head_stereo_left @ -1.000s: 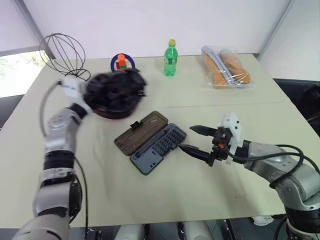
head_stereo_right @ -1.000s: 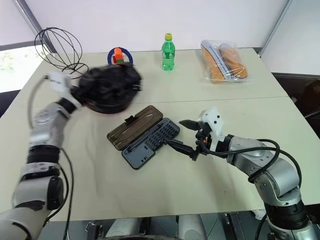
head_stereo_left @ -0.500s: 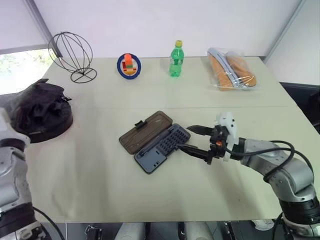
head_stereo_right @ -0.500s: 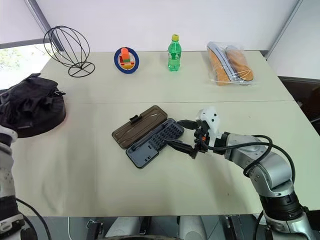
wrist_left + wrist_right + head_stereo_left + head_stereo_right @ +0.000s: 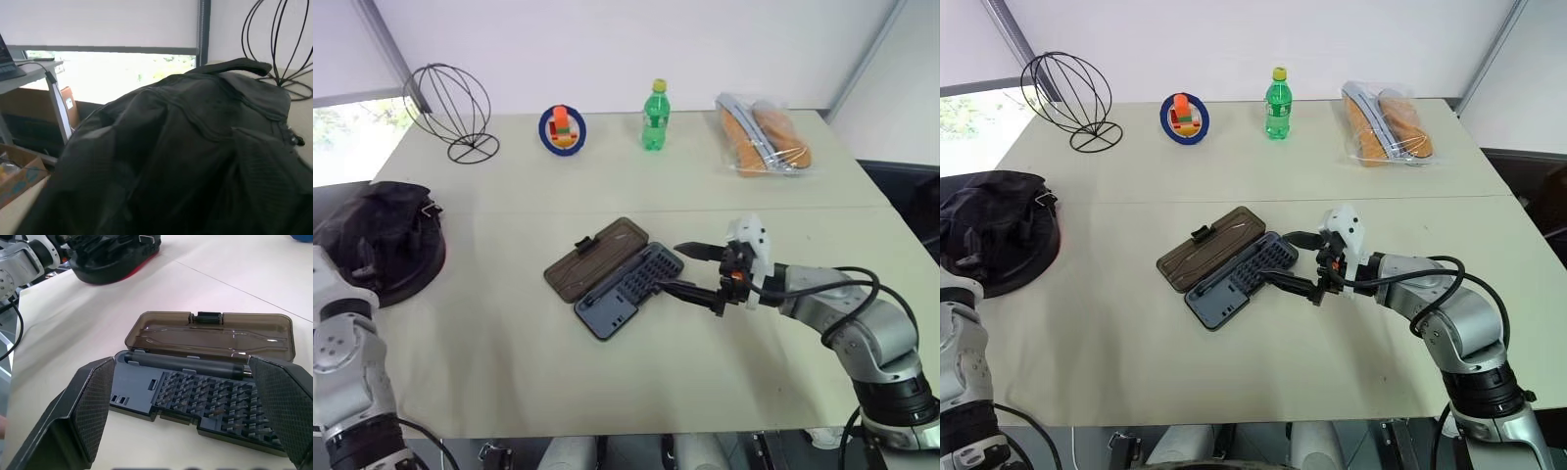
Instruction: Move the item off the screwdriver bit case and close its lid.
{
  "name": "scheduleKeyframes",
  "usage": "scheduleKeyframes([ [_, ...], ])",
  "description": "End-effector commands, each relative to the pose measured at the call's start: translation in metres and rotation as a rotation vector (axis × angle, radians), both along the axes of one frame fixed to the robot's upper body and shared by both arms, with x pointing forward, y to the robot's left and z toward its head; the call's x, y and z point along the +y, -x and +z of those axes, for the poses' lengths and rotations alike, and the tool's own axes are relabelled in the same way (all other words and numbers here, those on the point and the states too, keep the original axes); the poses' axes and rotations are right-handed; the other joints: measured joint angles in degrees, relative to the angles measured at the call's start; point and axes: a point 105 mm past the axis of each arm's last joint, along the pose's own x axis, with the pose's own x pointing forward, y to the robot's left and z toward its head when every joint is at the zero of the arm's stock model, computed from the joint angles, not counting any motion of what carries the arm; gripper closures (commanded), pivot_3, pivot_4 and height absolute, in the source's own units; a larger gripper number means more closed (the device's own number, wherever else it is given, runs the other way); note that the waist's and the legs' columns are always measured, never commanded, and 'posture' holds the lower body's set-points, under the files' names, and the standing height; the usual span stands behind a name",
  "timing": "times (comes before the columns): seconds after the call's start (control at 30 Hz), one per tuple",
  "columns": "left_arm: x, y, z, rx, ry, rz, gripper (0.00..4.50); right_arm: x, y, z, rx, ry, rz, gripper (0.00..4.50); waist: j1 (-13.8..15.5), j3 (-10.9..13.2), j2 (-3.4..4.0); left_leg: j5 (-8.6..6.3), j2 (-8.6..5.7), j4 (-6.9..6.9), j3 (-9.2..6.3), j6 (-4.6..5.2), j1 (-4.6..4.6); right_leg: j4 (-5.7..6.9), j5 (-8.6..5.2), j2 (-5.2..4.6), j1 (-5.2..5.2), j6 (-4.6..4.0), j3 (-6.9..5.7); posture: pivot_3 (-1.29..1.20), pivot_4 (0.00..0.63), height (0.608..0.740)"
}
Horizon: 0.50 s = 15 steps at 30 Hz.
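Note:
The item [image 5: 377, 243], a lumpy black dome with a reddish rim, lies at the table's left edge, far from the screwdriver bit case [image 5: 626, 287]. The case lies open mid-table, and its smoky-brown lid [image 5: 597, 258] is folded flat on the far side of the bit tray. My left wrist [image 5: 333, 294] sits against the item's near side, and the item covers that gripper. My right gripper [image 5: 668, 267] is open just right of the case. In the right wrist view its fingers [image 5: 93, 406] straddle the tray's end [image 5: 205, 391] without touching it.
Along the far edge stand a wire sphere on a stand [image 5: 450, 108], a blue ring toy [image 5: 563, 127], a green bottle [image 5: 654, 116] and a clear bag of bread [image 5: 759, 132]. Bare tabletop [image 5: 509, 372] surrounds the case.
My left arm swung the item from above the table near the case out to the left edge, where it now rests. The right gripper stayed open beside the case.

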Motion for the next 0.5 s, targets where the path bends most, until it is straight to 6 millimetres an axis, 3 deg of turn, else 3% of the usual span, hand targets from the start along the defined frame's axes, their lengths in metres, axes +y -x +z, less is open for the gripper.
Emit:
scheduleKeyframes([
  [0.03, -0.010, 0.001, 0.040, -0.165, 0.062, -0.214, 0.03, -0.005, -0.002, 0.007, -0.040, 0.003, -0.014, 0.00, 0.0, 0.0, 0.00, 0.00, 0.00, 0.00, 0.01, 0.00, 0.00, 0.01, 0.00, 0.00, 0.00, 0.00, 0.00, 0.00, 0.150, 0.740],
  [0.13, -0.028, 0.014, 0.053, -0.160, 0.098, -0.486, 0.03, -0.011, -0.003, 0.008, -0.040, 0.001, -0.031, 0.00, -0.4, 0.0, 0.00, 0.00, 0.00, 0.00, 0.02, 0.01, 0.00, 0.01, 0.00, -0.01, -0.01, 0.00, 0.01, 0.00, 0.150, 0.740],
  [0.23, -0.032, 0.034, 0.052, -0.047, 0.106, -0.640, 0.03, -0.018, -0.006, 0.010, -0.043, -0.001, -0.054, 0.00, -1.2, 0.0, 0.05, -0.01, 0.01, -0.06, 0.04, 0.02, 0.01, 0.01, -0.01, 0.00, -0.04, -0.02, 0.06, 0.00, 0.150, 0.740],
  [0.33, -0.024, 0.045, 0.041, 0.109, 0.089, -0.687, 0.03, -0.021, -0.008, 0.010, -0.045, 0.003, -0.064, 0.00, -1.4, 0.0, 0.07, -0.01, 0.03, -0.08, 0.04, 0.02, 0.05, 0.02, -0.02, 0.03, -0.03, -0.03, 0.05, 0.00, 0.150, 0.740],
  [0.5, -0.002, 0.051, 0.014, 0.344, -0.006, -0.603, 0.03, -0.021, -0.011, 0.011, -0.053, 0.004, -0.065, 0.00, -1.4, 0.0, 0.10, 0.00, 0.07, -0.08, 0.05, 0.01, 0.07, -0.01, -0.09, 0.08, 0.01, -0.17, 0.05, 0.00, 0.150, 0.740],
])
